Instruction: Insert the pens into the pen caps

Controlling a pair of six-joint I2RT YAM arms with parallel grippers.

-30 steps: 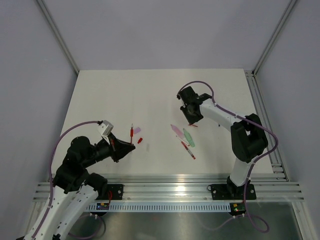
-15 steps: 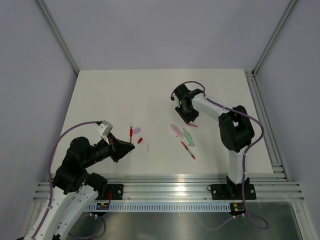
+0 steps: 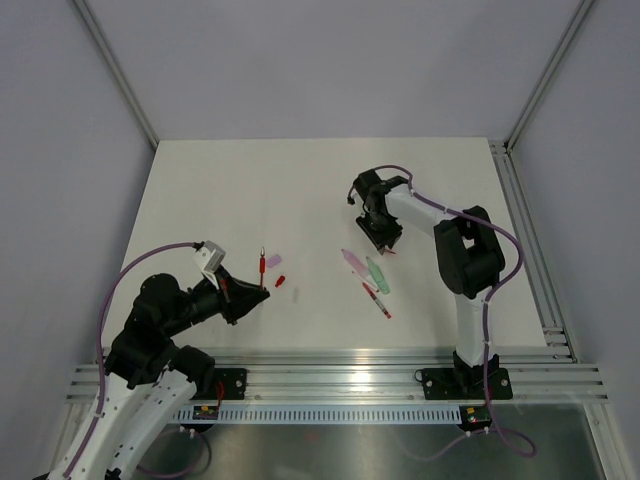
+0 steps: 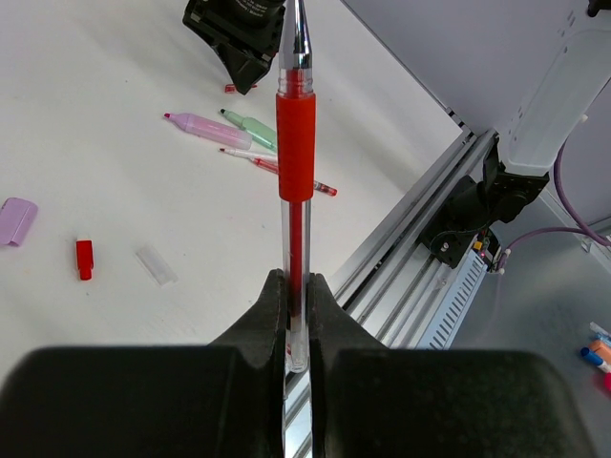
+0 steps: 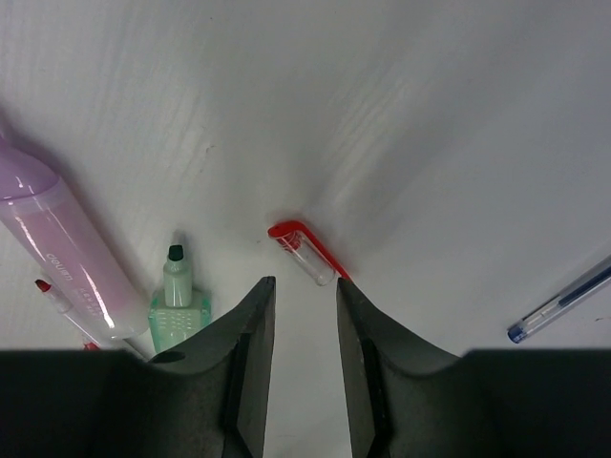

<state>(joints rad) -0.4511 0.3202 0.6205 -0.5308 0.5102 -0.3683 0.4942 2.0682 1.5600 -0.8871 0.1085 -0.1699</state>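
Two-arm pen-capping cell, top and wrist views. The left claw (image 4: 296, 281) is clamped on the lower barrel of a red pen (image 4: 296, 143). The pen has a clear body, a red grip sleeve and a bare metal tip, and it points out over the bench (image 3: 220, 190). The right claw (image 5: 302, 286) hangs with its fingers apart and empty, directly above a clear cap with a red clip (image 5: 307, 250). The cap lies flat on the bench and slants across the gap between the fingers.

Taking that cap as the landmark:
- A pale green highlighter (image 5: 177, 291) and a pink highlighter (image 5: 57, 248) lie near it on the left arm's side.
- A blue pen (image 5: 563, 303) lies near it on the opposite side.
- The held red pen is well apart from it, across the bench.
- A small red cap (image 4: 84, 258) and a purple cap (image 4: 16, 219) also lie well apart from it, beside the left claw.

The step in hand appears to be picking up the clear cap so that it can meet the held pen. To do it well:
- Turn the wrist until the pads face the cap's long sides, not its ends.
- Centre the cap in the gap before descending, since a slanted cap is likely to skid or pivot out.
- Close near the clipped end and leave the mouth free. Which end is open is unclear from these views.
- Keep the fingers off the green highlighter's tip.
- Do not let the left claw loosen; a steady pen makes the later alignment easier.
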